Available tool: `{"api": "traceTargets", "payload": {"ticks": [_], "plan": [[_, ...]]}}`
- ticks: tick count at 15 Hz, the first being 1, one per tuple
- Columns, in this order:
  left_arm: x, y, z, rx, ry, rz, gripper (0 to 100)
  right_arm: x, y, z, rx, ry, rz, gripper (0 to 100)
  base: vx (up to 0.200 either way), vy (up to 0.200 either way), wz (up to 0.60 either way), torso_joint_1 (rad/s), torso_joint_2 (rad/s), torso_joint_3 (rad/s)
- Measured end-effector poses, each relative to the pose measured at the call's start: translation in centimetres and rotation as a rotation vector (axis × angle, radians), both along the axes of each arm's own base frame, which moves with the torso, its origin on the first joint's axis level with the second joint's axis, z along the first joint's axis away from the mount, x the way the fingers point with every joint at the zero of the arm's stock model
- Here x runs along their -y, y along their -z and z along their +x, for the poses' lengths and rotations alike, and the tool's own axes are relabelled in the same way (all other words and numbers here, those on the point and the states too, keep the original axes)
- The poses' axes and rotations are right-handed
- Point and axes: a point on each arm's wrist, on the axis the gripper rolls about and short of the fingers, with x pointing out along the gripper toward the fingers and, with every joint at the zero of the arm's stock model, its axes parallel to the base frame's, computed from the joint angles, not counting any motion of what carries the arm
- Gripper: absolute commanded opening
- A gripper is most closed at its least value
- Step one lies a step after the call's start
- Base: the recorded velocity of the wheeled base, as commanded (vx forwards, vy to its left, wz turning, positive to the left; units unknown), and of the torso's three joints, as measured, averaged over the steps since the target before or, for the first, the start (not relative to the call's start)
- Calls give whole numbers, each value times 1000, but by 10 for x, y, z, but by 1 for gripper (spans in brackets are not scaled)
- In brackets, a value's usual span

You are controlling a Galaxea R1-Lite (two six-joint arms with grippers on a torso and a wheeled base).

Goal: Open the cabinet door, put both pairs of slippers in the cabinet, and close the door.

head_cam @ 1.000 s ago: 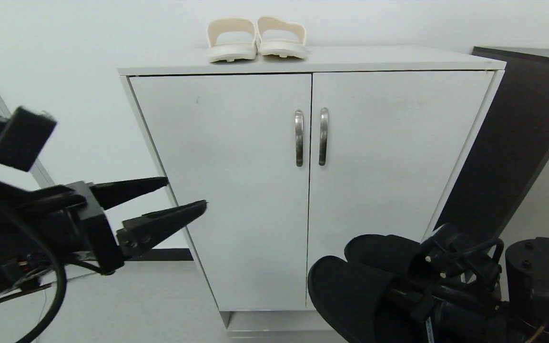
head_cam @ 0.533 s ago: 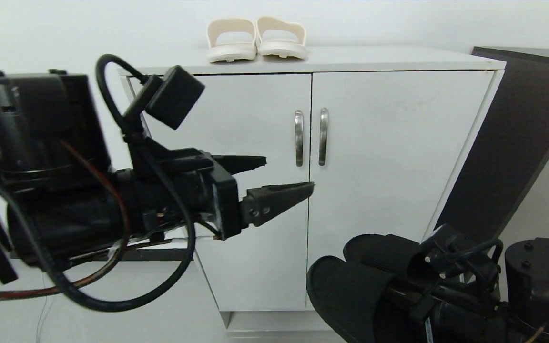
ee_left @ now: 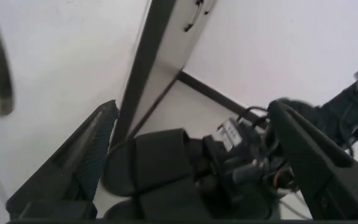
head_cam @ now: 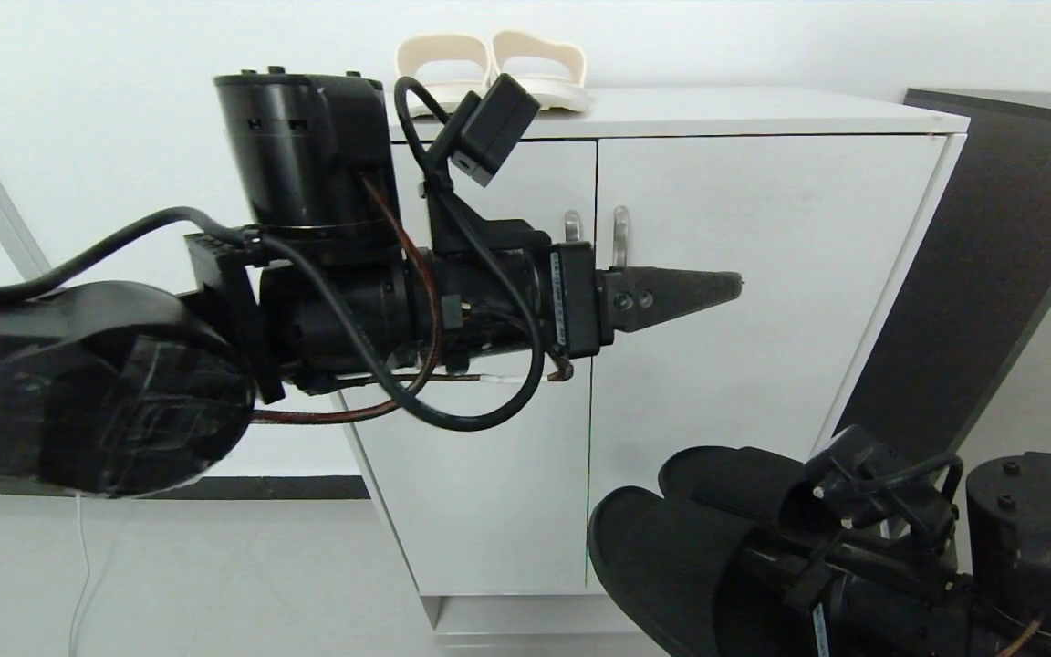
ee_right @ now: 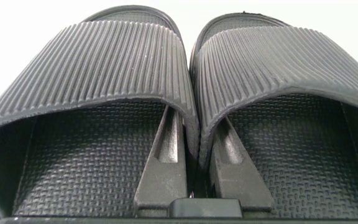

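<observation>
Before the closed cabinet doors (head_cam: 763, 274), the left gripper (head_cam: 728, 285) gapes wide; the right gripper (ee_right: 196, 163) (low, right) clamps the black slippers (head_cam: 671, 557).

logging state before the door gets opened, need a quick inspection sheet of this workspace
surface: cabinet top, white, bearing cream slippers
job's things: cabinet doors both shut; black slippers held in right gripper
clutter: nothing seen
grippers: left gripper open, level with the handles before the doors; right gripper shut on the black slippers' inner walls
cables: black cable looped behind left gripper; thin wire on floor
surroundings: white wall; dark panel right of cabinet
</observation>
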Motion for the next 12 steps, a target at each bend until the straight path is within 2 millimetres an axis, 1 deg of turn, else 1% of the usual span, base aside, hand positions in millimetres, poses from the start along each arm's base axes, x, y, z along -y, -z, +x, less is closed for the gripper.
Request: {"api": "traceTargets", "payload": {"ticks": [3,5,8,12], "plan": [[11,4,22,-12,-23,-2,100,0,0,0,0,0,0,0,0,0,0,0,0,0],[14,8,35,-16,-107,2,100,0,0,0,1,1,-1,0,0,0,0,0,0,0],[16,8,43,-13,-193,0,100,0,-2,0,12,4,8,0,0,0,0,0,0,0],[8,9,55,-11,-238,0,100,0,-2,0,17,5,11,0,0,0,0,0,0,0]]}}
